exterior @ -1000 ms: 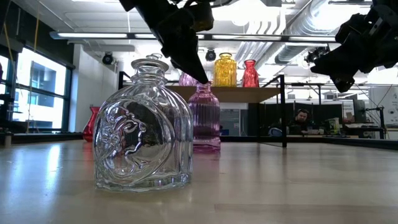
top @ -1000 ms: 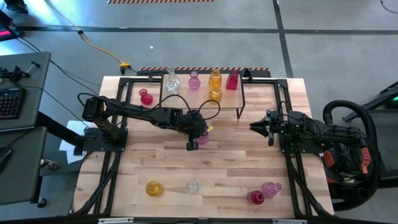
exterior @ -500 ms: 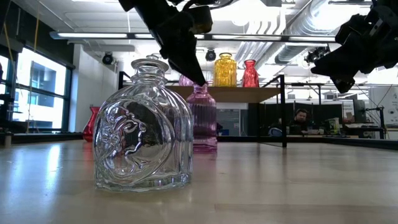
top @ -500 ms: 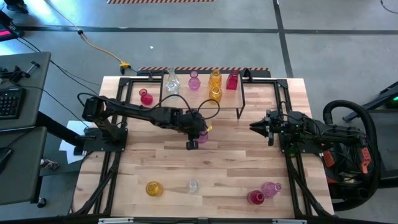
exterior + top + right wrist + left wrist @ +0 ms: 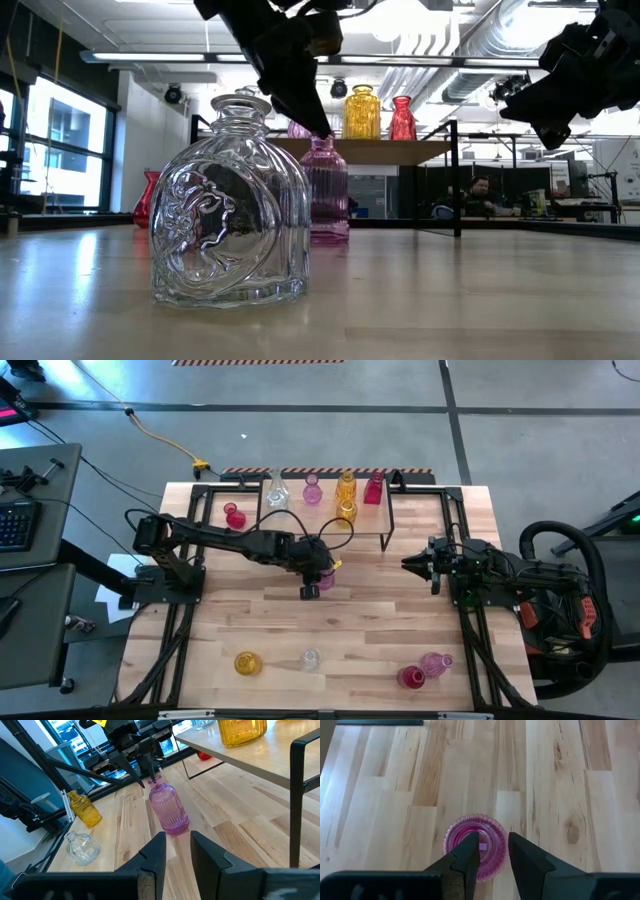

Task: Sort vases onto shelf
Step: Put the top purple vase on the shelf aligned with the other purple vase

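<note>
A ribbed pink-purple vase (image 5: 327, 582) stands upright on its base at the table's middle. My left gripper (image 5: 492, 840) points down over its mouth and is partly open. My right gripper (image 5: 408, 563) hovers right of the middle, above the table, with its fingers a little apart (image 5: 177, 842) and nothing between them. The shelf (image 5: 400, 520) stands at the far edge. It carries a clear vase (image 5: 277, 495), a pink one (image 5: 312, 490), two amber ones (image 5: 346, 498) and a red one (image 5: 374, 490). My left gripper comes from above, pointing down, at the vase's mouth rim (image 5: 495, 851). One finger (image 5: 470, 845) covers the mouth opening and the other (image 5: 517, 847) stands outside the neck, so the rim's wall lies between them. The vase stands upright with its base (image 5: 325, 237) on the table.
A red-magenta vase (image 5: 234, 516) stands on the table left of the shelf. Near the front edge stand an amber vase (image 5: 247, 662), a clear one (image 5: 311, 658), a magenta one (image 5: 411, 677) and a pink one (image 5: 434, 663). The shelf's black wire legs (image 5: 295, 795) rise between my right gripper and the far edge.
My left gripper has shifted slightly toward the table's left and dipped a little at the vase's mouth. The pink-purple vase has slid a short way left with it and still stands on the table.
</note>
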You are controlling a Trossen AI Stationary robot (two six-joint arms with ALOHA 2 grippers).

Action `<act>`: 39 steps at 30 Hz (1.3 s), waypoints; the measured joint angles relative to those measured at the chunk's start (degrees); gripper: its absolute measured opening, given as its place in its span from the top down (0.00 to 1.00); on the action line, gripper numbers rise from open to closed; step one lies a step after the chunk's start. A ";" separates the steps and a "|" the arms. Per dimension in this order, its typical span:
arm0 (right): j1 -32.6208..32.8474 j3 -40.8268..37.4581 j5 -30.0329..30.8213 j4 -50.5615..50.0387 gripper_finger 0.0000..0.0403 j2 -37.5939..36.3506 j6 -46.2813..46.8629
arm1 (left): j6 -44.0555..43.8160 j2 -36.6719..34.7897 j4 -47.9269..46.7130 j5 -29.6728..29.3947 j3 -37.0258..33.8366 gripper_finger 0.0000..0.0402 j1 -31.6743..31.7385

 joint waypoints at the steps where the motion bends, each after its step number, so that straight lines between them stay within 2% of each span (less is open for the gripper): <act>1: 0.01 0.00 0.00 -0.01 0.83 0.01 0.01 | -0.10 0.00 0.00 0.08 0.00 0.75 0.00; 13: 0.01 0.00 -0.02 -0.25 0.83 0.02 0.02 | 2.23 0.02 0.02 -0.20 -0.04 0.70 -0.04; 17: 0.00 0.00 0.00 -0.25 0.83 0.02 0.01 | 3.22 0.02 -0.03 -0.47 -0.04 0.76 -0.02; 25: 0.01 0.00 0.00 -0.27 0.83 0.02 0.02 | 3.23 0.04 0.25 -2.12 -0.04 0.97 -0.04; 39: 0.01 0.00 -0.02 -0.27 0.83 0.02 0.01 | 3.68 -1.29 -0.26 -2.84 -0.11 0.99 -0.04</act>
